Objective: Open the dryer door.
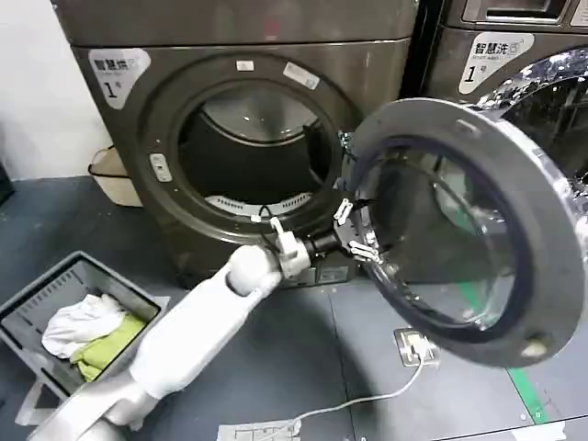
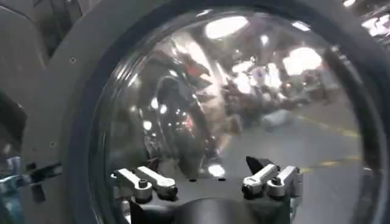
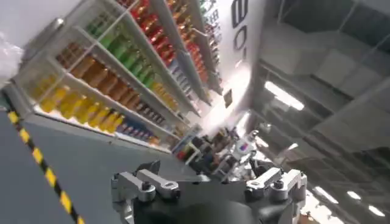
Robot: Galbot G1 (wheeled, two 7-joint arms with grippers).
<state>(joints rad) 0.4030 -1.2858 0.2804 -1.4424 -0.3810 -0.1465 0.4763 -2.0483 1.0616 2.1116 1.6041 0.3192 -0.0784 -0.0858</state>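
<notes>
The bronze dryer's round, glass-windowed door point(image 1: 464, 216) hung wide open to the right. The left gripper point(image 1: 356, 236), fingers spread, rested against its inner rim; withdrawing seemed next.

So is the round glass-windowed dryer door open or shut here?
Open: the round glass-windowed dryer door stands swung out to the side, leaving the dark drum opening exposed. The left gripper, fingers apart, is at the door's inner edge.

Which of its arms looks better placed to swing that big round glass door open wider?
The left, probably. The left gripper is open at the inner rim of the round grey glass-windowed dryer door, already swung out from the drum. The right gripper faces distant shelves, away from it.
</notes>
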